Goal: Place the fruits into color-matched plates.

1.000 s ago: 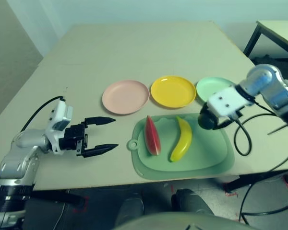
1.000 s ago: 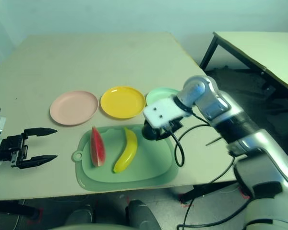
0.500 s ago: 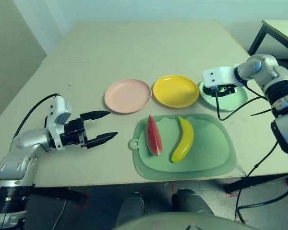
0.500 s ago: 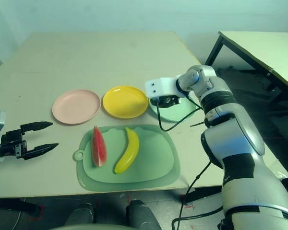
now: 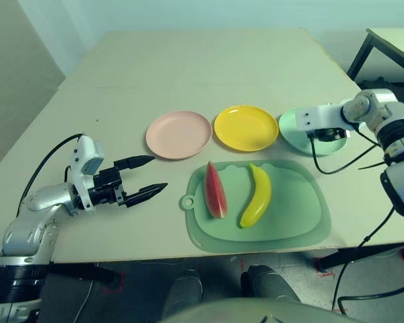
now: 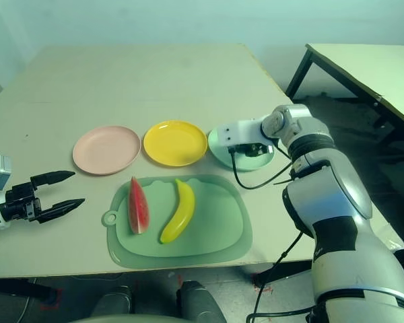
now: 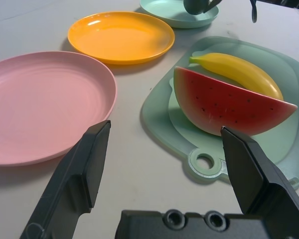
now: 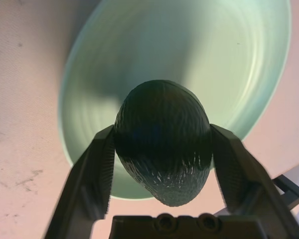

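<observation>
1. Fruits here are three glossy plastic toys: a dark green avocado (image 8: 163,147) with a finely pitted skin and an egg shape, a smooth curved yellow banana (image 5: 256,195), and a red watermelon wedge (image 5: 214,190) with black seed dots and a green rind.
2. Round, shallow and smooth, the three plates stand in a row across the middle of the table (image 5: 188,74): the pink plate (image 5: 178,134) nearest the left edge, the yellow plate (image 5: 246,127) in the middle, the mint green plate (image 5: 293,128) nearest the right edge.
3. A pale green cutting mat (image 5: 289,215), a rounded rectangle with a small ringed tab, lies near the table's front edge, just in front of the plates.
4. The table top is matt beige board. A second table (image 6: 363,64) stands beyond its right edge, and pale walls close the room behind.
5. The avocado sits between the jaws of the right gripper (image 8: 162,149) directly over the mint green plate, its long axis running along the fingers; both fingers lie against its sides, and whether it rests on the plate I cannot tell.
6. The banana and the wedge lie side by side on the mat, long axes running from the front edge toward the plates, the wedge on its rind.
7. The left gripper (image 5: 143,176) hovers near the front left corner, jaws spread wide and holding nothing, pointing toward the mat.
</observation>
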